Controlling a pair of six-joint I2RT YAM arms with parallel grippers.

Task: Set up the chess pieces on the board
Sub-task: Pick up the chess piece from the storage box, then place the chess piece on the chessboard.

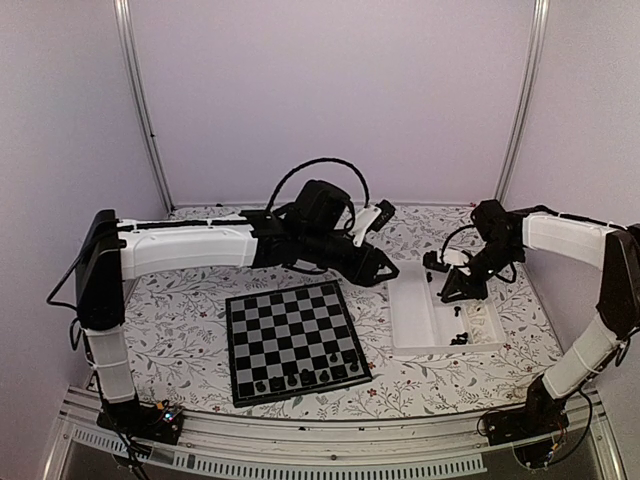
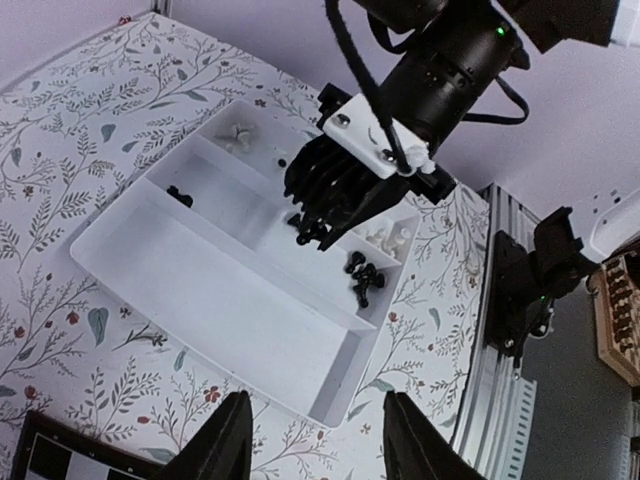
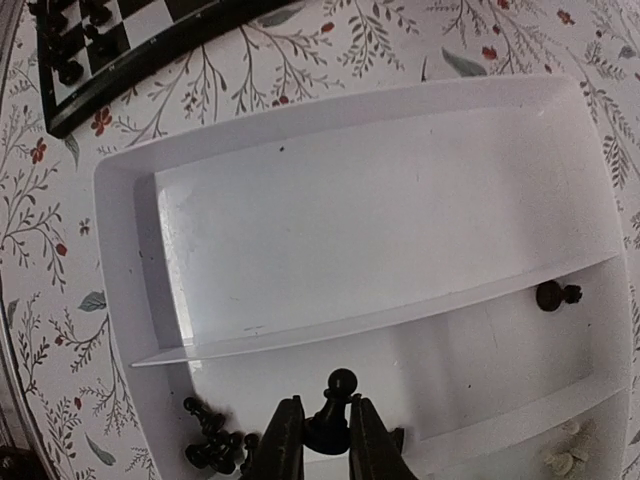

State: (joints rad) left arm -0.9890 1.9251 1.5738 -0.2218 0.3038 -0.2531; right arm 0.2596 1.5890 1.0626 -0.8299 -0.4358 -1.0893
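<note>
Chess pieces (image 1: 305, 378), the black ones, are standing in a short row along the six o'clock edge of the board (image 1: 290, 335), so I am judging that the setting up is only beginning.

At about one o'clock from the board, the left gripper (image 2: 318, 440) is hanging over the flowered table (image 1: 180, 310) just beside the white tray (image 1: 412, 325). Its jaws are standing apart and carrying nothing.

The tray is lying at three o'clock from the board, with more black pieces in its narrow compartments. There the right gripper (image 3: 326, 420) is pinching one upright black pawn (image 3: 340, 385) between its fingers (image 3: 285, 440), with a small heap (image 3: 212, 445) of black pieces at its six o'clock.

The step in hand seems to be picking up this pawn. The next move is calling for a straight lift clear of the tray wall, then carrying the pawn toward nine o'clock and setting it upright on a free square.

No brand, label or readable writing is showing anywhere.
</note>
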